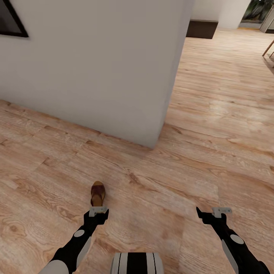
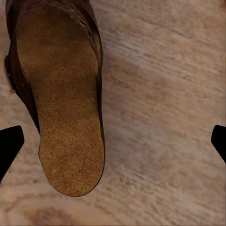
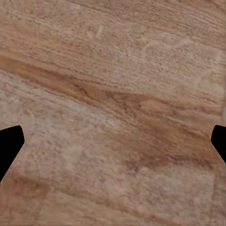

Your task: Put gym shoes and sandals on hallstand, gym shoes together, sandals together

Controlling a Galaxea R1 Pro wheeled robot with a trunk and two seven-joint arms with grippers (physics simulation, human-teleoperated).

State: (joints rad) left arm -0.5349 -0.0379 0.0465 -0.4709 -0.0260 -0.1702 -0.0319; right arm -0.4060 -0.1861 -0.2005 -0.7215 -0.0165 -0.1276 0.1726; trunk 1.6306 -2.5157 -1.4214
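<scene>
One brown sandal (image 1: 97, 193) with a tan footbed lies on the wood-plank corridor floor (image 1: 190, 167), just ahead of my left gripper (image 1: 98, 217). In the left wrist view the sandal (image 2: 61, 117) lies below the open left gripper (image 2: 113, 146), nearer one fingertip (image 2: 9, 146) than the other, with nothing touching it. My right gripper (image 1: 211, 217) hangs open over bare floor (image 3: 113, 103), and its dark fingertips (image 3: 9, 146) sit wide apart. The gym shoes and the hallstand are out of view.
A white wall corner (image 1: 154, 142) juts out a short way beyond the sandal. Open floor runs past it on the right toward a dark low cabinet (image 1: 201, 29) and a wooden chair leg (image 1: 268, 48). A dark frame (image 1: 11, 23) hangs on the wall.
</scene>
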